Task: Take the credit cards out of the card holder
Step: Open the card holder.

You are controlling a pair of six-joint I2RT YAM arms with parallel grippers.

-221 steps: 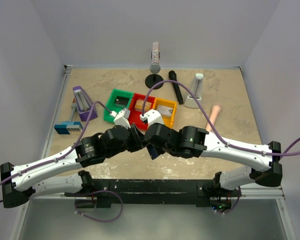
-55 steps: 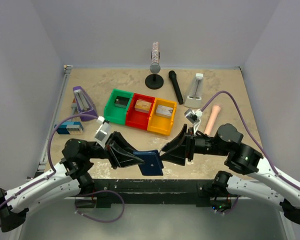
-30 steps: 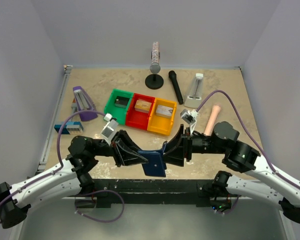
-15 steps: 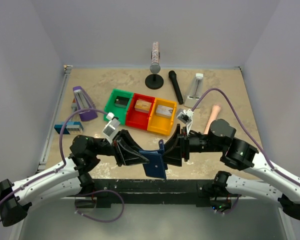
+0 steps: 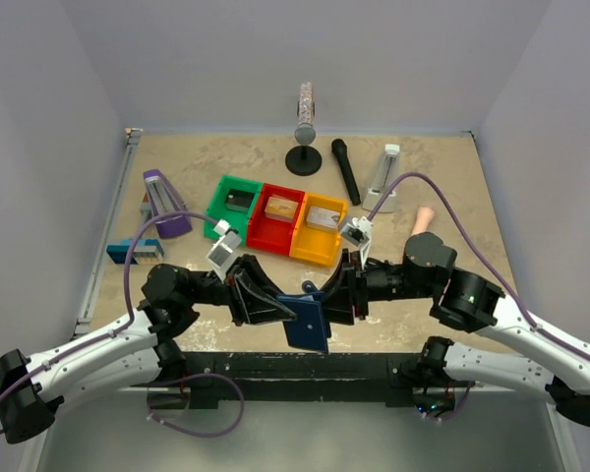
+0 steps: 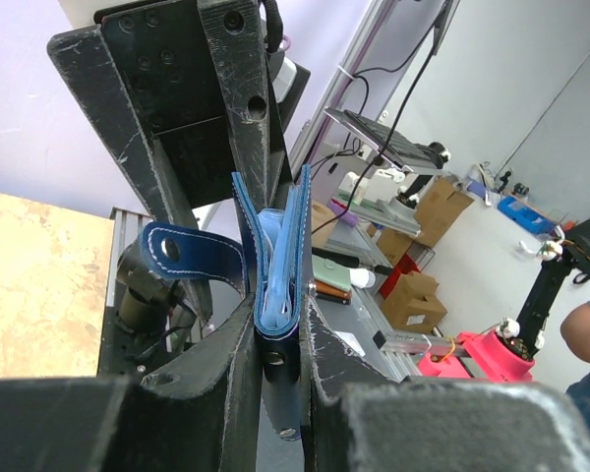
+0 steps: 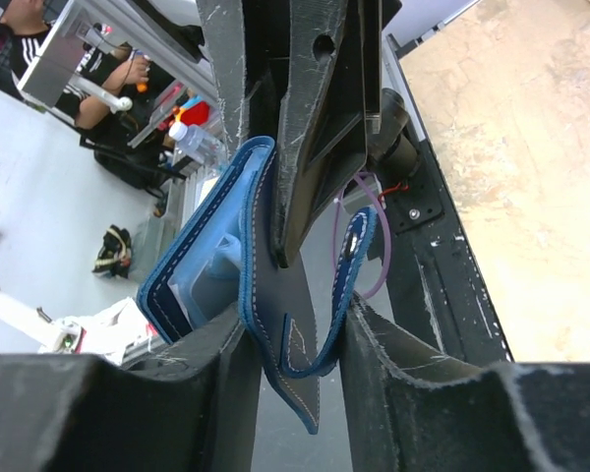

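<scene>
Only the left gripper clenches the dark navy bifold card holder (image 5: pixel 310 324), held aloft just nearer than the yellow plastic bin (image 5: pixel 320 258): left gripper (image 5: pixel 291 313) near its fold, right gripper (image 5: pixel 326 305) still closing on one leaf and the strap. Best to clench that leaf firmly before the left lets go; no cards show.

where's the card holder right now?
Top view, centre, by the near edge: the card holder is between the left gripper and the right gripper, in front of the yellow bin.

Credit cards lie hidden inside the folded card holder (image 6: pixel 275 285).
</scene>
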